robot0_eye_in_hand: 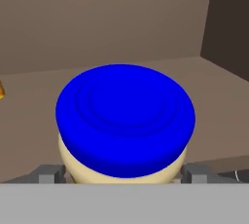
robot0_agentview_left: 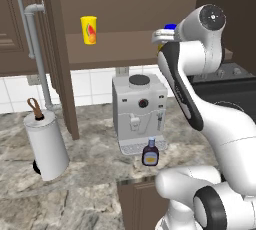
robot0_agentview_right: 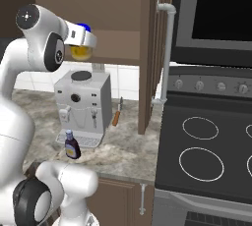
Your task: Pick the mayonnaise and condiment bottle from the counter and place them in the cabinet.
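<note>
Lighting: even, soft, rendered; faint shadows. Glare: none. Focus: sharp throughout, coarse resolution; upper right corners dimmer. Edge distortion: none.

The arm is glossy white, built of rounded, bulging segments. Dark grey bands mark its joints, and a round grey cap closes the top joint. Its finger tips are small grey blocks.

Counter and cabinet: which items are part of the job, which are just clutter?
Job: mayonnaise, held in the gripper at the cabinet shelf; condiment bottle on the counter.

Clutter: coffee machine, yellow cup, paper towel holder, knife, stove.
</note>
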